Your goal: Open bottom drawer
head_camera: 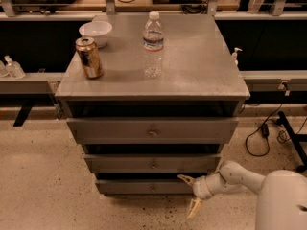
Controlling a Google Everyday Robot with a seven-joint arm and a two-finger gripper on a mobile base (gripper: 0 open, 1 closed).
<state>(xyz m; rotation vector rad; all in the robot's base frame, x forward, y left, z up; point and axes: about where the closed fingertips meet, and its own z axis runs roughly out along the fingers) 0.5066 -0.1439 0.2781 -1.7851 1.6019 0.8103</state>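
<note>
Gripper: we see the gripper low at the cabinet's right front corner, near the floor, on the end of a white arm that comes in from the right.
Fingers: released and spread wide, with nothing between them. One finger points up and left; the other hangs down toward the speckled floor.
Bottom drawer: the bottom drawer lies just left of the fingers. The upper fingertip sits at the right end of its front, by the top edge, and we cannot tell whether it touches. The small round knob is further left of the fingers, well apart from them.
Middle drawer: the middle drawer is just above the upper finger, beyond a dark gap.
Top drawer: the top drawer is higher again, well above the fingers.
Cabinet top: far above the fingers we find a clear water bottle standing upright, a can to its left, and a white bowl behind the can.
Floor: a black cable loops up and to the right of the fingers.
</note>
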